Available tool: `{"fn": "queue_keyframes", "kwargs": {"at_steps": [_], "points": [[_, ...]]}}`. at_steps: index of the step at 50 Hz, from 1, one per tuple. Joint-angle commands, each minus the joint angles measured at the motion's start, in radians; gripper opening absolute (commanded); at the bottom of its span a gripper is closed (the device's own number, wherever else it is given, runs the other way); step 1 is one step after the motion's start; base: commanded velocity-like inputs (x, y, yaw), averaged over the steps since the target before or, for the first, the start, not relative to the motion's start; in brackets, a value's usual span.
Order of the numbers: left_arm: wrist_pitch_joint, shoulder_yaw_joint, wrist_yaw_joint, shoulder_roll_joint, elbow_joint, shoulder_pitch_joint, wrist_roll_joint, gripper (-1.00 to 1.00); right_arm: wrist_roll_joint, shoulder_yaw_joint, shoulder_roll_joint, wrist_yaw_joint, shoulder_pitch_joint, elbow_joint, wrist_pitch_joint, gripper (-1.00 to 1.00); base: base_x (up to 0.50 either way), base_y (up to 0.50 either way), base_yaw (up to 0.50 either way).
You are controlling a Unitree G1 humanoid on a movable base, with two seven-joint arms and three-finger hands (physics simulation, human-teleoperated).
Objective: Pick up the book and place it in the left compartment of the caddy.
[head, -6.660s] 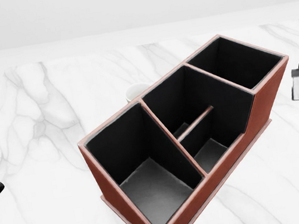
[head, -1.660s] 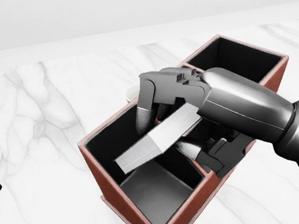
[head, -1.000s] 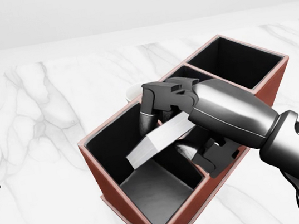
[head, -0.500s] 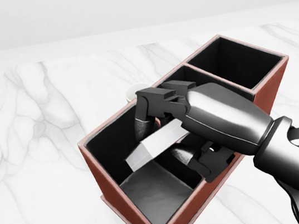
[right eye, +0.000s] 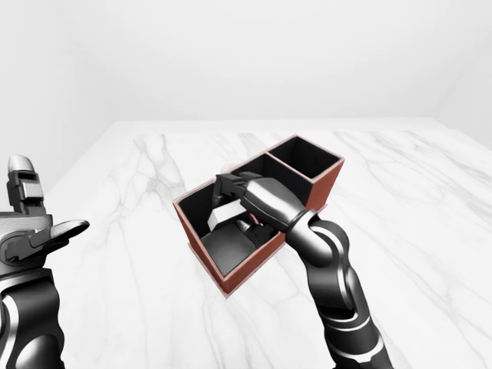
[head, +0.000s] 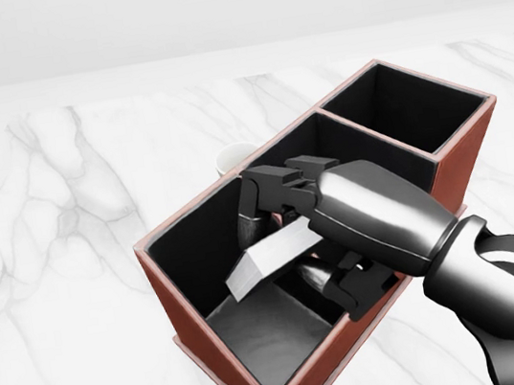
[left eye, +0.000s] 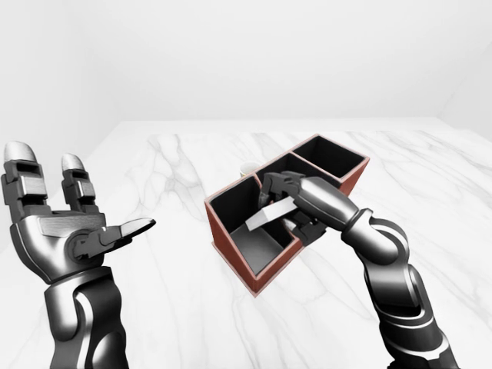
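The grey book [head: 269, 257] hangs tilted inside the left compartment of the red-brown caddy [head: 195, 347], its low end pointing down toward the compartment floor. My right hand [head: 288, 236] is shut on the book's upper end, fingers over the top and thumb beneath, reaching over the caddy's divider. My left hand [left eye: 77, 231] is raised at the left of the left-eye view, fingers spread and empty, well away from the caddy.
A white cup [head: 233, 158] stands on the marble table [head: 76, 278] just behind the caddy's long wall. The caddy's middle and right compartments [head: 404, 107] are dark inside.
My right hand has lowered the book deeper into the left compartment and shifted slightly left. The left hand has stayed where it was.
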Motion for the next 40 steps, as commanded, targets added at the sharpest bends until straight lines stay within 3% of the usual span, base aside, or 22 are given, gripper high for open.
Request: {"fn": "queue_keyframes", "kwargs": {"at_steps": [1,40], "points": [[0.000,-0.006,0.019,-0.002,0.080,-0.020,0.012,1.00,0.011,-0.007,0.037,0.000,0.008,0.067,0.000,-1.00,0.00,0.00,0.00],[0.000,-0.008,0.017,-0.003,0.084,-0.020,0.014,1.00,-0.057,-0.002,0.096,0.000,0.080,0.138,0.000,-1.00,0.00,0.00,0.00]]}}
